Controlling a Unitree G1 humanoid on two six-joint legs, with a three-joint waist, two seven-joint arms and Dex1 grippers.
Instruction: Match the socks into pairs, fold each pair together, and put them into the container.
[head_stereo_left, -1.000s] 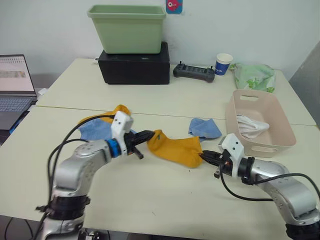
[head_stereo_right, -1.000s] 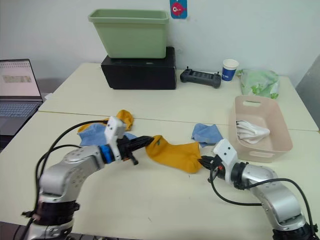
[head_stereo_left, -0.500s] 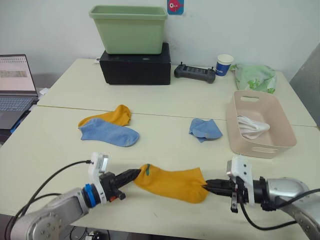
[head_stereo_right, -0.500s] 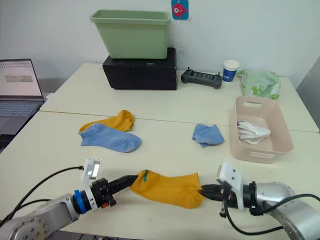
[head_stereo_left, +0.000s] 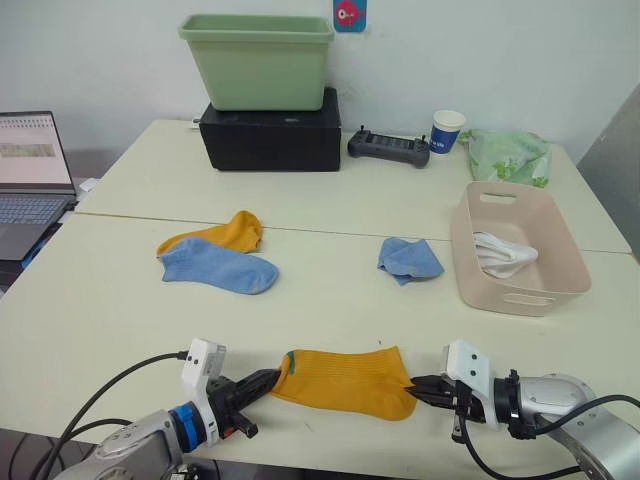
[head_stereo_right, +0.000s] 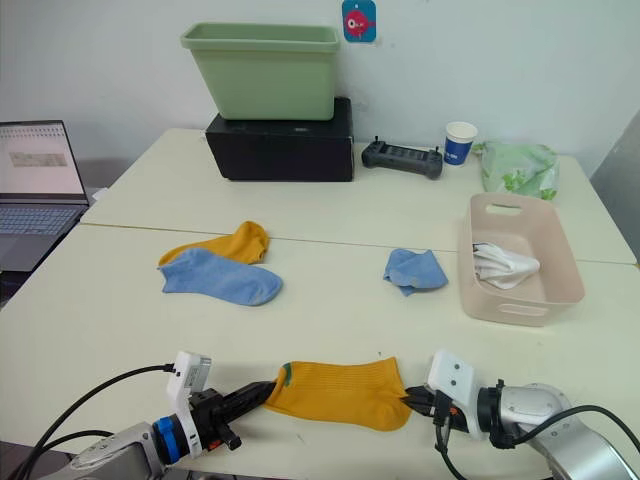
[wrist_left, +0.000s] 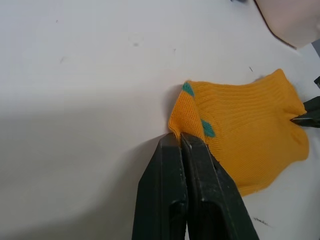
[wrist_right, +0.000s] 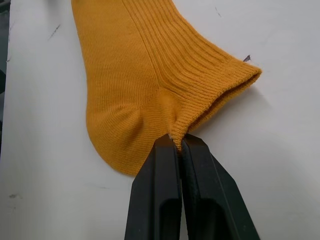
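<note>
Pinching my floppy yellow sock (head_stereo_left: 345, 379) at both ends, lower middle; left gripper (head_stereo_left: 268, 380) and right gripper (head_stereo_left: 420, 385) clamped tight.

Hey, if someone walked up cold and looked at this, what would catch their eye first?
Probably the mustard-yellow sock stretched flat at the near table edge, pinched at one end by the left tool and at the other by the right tool. Next, the pink container at the right, holding white socks, and the tall green tub on a black box at the back.
</note>
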